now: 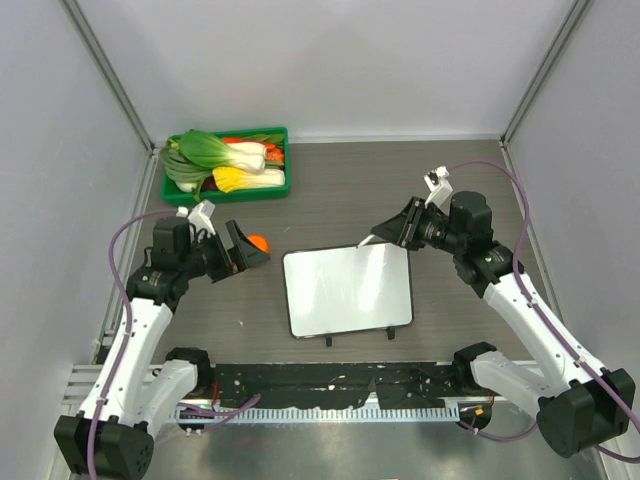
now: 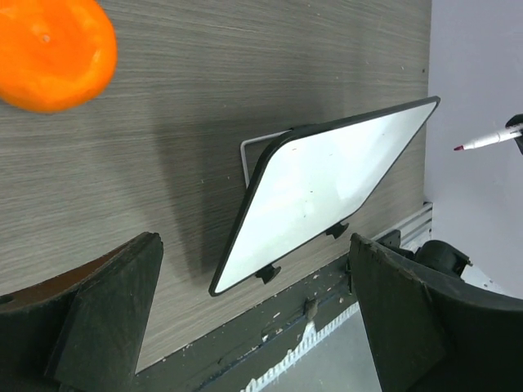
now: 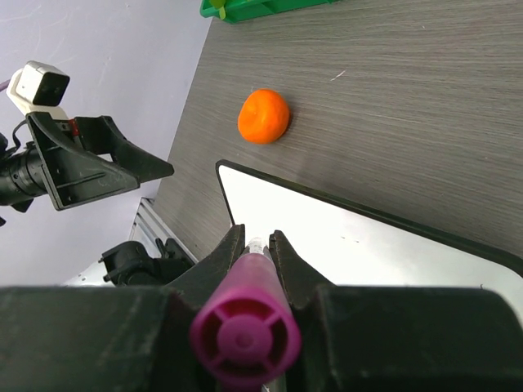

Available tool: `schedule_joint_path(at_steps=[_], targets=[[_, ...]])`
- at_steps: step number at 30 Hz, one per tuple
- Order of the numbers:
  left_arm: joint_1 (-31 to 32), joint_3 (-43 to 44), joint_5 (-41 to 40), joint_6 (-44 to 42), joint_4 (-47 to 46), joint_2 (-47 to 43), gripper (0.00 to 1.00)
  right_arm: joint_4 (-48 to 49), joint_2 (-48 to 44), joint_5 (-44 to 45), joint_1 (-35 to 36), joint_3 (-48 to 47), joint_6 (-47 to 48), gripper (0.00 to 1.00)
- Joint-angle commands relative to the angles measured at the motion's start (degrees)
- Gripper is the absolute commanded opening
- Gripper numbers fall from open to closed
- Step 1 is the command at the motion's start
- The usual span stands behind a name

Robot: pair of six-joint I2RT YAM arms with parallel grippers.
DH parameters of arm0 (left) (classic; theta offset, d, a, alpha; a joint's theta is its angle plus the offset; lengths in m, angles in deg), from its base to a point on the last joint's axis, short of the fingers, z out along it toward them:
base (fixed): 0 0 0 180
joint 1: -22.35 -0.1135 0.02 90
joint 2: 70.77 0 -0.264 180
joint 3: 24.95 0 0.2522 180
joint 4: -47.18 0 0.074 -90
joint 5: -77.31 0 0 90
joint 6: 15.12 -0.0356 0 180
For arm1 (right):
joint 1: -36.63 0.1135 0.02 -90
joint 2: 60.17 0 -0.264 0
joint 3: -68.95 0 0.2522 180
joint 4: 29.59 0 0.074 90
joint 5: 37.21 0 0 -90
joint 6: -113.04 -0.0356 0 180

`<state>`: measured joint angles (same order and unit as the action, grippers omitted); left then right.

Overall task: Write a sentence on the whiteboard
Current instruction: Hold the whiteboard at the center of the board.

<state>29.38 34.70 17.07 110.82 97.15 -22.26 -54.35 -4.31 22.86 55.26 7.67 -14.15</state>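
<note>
The whiteboard (image 1: 348, 290) stands propped at a tilt in the middle of the table, with two small black feet at its near edge. Its surface is blank; no sentence shows on it. It also shows in the left wrist view (image 2: 327, 184) and the right wrist view (image 3: 368, 245). My right gripper (image 1: 387, 228) is shut on a magenta marker (image 3: 245, 335), whose tip (image 1: 364, 241) hovers just above the board's far edge. The marker tip also shows in the left wrist view (image 2: 489, 139). My left gripper (image 1: 252, 250) is open and empty, left of the board.
An orange (image 1: 259, 242) lies on the table beside my left gripper and shows in the wrist views (image 2: 53, 49) (image 3: 264, 116). A green tray (image 1: 280, 160) of vegetables stands at the back left. Grey walls enclose the table.
</note>
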Motion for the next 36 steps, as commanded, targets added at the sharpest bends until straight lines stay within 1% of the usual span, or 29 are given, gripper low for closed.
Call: schedule_joint_path(at_steps=[1, 4, 6, 9, 14, 17, 20, 23, 28, 32, 36], targets=[[-0.3, -4.4, 4.5, 0.9, -8.2, -2.3, 1.00, 1.0, -1.3, -0.8, -0.2, -2.0, 1.5, 0.01], [-0.3, -10.3, 9.3, 1.1, -14.9, -4.5, 1.00, 0.6, -2.9, -0.4, -0.2, -1.1, 2.4, 0.01], [-0.3, -13.4, 10.7, 4.1, -20.9, -5.6, 1.00, 0.6, -4.1, 0.0, -0.2, 0.2, 2.9, 0.01], [-0.3, -15.5, 8.8, 6.3, -25.6, -6.6, 1.00, 0.8, -5.1, -0.3, -0.2, 1.8, 3.0, 0.01], [-0.3, -18.0, 3.7, 4.4, -28.3, -6.6, 1.00, 1.8, -8.0, 0.5, -0.2, 4.5, 4.1, 0.01], [-0.3, -21.3, 3.5, 6.6, -35.8, -6.2, 1.00, 3.7, -9.2, 1.2, -0.2, 6.0, 3.9, 0.01], [-0.3, -23.6, 5.4, 9.0, -42.8, -4.4, 1.00, 4.1, -9.2, 0.5, -0.2, 5.8, 3.8, 0.01], [-0.3, -24.4, 7.1, 8.4, -42.7, -2.4, 1.00, 4.1, -9.6, 0.7, -0.1, 6.6, 4.1, 0.01], [-0.3, -25.1, 7.9, 9.3, -41.8, -1.6, 1.00, 4.1, -11.4, 1.5, -0.1, 8.1, 3.9, 0.01], [-0.2, -24.4, 7.6, 8.5, -39.4, -3.7, 1.00, 4.1, -12.2, 1.3, -0.1, 9.5, 4.0, 0.01], [-0.1, -24.6, 5.5, 8.4, -36.9, -6.1, 1.00, 3.4, -12.6, 0.6, -0.1, 9.8, 4.1, 0.01]])
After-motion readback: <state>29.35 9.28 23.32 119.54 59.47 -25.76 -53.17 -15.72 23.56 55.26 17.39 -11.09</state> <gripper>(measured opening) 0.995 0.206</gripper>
